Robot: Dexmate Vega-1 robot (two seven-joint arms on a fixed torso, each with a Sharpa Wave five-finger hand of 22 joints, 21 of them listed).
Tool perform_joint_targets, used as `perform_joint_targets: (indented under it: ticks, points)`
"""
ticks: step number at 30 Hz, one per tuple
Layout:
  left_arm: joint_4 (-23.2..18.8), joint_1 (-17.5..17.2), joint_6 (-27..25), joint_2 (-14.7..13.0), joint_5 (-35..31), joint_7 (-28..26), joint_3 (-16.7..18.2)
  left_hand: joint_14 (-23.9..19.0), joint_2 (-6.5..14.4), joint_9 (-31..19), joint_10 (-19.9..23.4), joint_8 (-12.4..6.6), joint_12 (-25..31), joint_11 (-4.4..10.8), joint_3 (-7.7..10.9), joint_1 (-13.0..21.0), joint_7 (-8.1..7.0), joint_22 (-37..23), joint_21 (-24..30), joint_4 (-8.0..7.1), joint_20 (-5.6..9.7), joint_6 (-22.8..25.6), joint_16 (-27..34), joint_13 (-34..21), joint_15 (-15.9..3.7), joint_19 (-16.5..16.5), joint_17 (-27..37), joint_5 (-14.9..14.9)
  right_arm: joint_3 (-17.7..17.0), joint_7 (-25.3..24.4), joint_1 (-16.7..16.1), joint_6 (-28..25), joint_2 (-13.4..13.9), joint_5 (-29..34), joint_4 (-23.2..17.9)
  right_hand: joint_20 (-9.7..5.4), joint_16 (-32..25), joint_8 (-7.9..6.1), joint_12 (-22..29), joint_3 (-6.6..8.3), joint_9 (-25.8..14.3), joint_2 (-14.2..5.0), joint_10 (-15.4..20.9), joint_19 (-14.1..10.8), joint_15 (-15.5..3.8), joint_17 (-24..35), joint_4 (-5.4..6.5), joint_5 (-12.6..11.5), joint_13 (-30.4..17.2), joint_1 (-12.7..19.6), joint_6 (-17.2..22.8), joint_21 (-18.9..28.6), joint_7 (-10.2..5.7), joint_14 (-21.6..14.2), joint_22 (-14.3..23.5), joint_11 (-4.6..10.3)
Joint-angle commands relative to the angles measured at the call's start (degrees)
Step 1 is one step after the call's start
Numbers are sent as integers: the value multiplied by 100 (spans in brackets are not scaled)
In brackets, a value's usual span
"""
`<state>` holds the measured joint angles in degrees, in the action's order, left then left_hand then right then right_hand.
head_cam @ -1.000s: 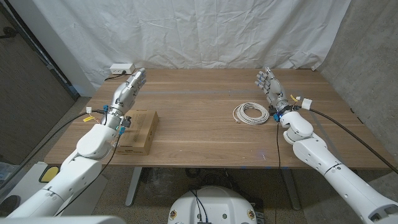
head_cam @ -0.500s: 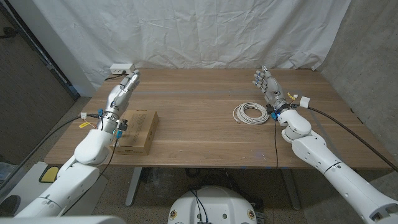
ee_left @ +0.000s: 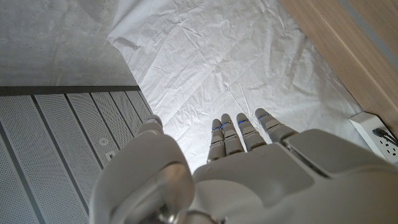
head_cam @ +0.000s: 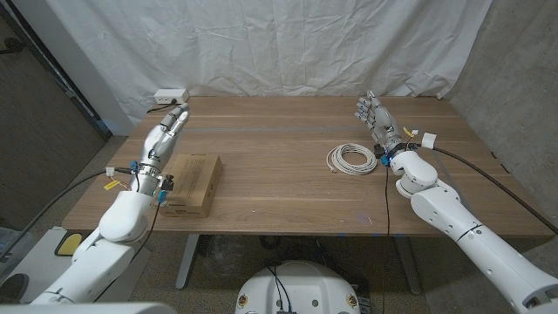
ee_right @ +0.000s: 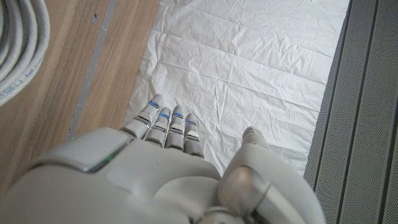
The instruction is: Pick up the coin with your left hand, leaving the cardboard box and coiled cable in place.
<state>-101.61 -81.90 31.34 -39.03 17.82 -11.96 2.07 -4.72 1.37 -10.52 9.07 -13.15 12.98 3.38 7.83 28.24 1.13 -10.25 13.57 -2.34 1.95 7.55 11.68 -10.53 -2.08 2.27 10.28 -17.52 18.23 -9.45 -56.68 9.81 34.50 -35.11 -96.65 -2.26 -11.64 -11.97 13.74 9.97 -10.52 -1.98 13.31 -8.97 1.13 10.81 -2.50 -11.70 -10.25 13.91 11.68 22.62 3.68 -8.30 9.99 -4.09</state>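
My left hand (head_cam: 162, 139) hangs above the table's left part, beyond the cardboard box (head_cam: 193, 181), with its fingers stretched out straight and nothing in it. In the left wrist view the same hand (ee_left: 249, 168) reaches toward the white cloth with its fingers side by side. A white coiled cable (head_cam: 351, 158) lies right of the table's middle. Just to the right of the coil, my right hand (head_cam: 380, 127) stands with its fingers side by side and empty. In the right wrist view, the cable (ee_right: 22, 50) lies on the wood beside this hand (ee_right: 161, 162).
A white power strip (head_cam: 170, 94) sits at the table's far left corner and shows in the left wrist view as the power strip (ee_left: 376, 134) by the table edge (ee_left: 348, 43). A white cloth (head_cam: 279, 44) hangs behind the table.
My left hand has drawn back toward me and to the left, still sitting over the table's left part. The right hand has barely shifted.
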Motion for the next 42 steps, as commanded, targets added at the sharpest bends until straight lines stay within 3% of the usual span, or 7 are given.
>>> perform_joint_targets:
  ticks: [1, 27, 42]
  points:
    - [-138, -296, 147, 169, -249, -80, 244, -85, 11, -33, 77, -23, 40, 7, 2, 74, -10, -21, 25, 47, 445, 85, 27, -24, -25, 75, 10, -22, 12, -25, 75, -113, 33, 30, -48, -183, 4, 13, -21, -12, -33, -50, 34, -50, 6, 12, -17, 9, -31, 4, 52, -13, -10, -21, 31, -4]
    - [-653, -971, 261, 623, -673, -42, 858, -229, 43, -36, 220, -32, 27, 40, 22, 232, -60, -29, 37, 127, 377, 260, 12, -29, -56, 219, 17, -62, -44, -174, 2, -211, 99, 81, -281, -172, 26, 27, -42, 99, -35, -203, 55, -75, 14, -5, -95, 6, -31, 170, 55, -73, -19, -32, 32, -22]
    - [-1109, -1417, 145, 1113, -1564, -317, 1341, -215, 46, -37, 217, -14, 5, 43, 16, 252, -65, -32, 12, 136, 343, 260, -10, -30, -57, 187, 20, -68, -116, -215, -46, -207, 123, 57, -347, -167, 33, 36, -55, 109, -35, -203, 54, -85, 24, -7, -125, 21, -31, 203, 50, -99, -15, -36, 34, -26]
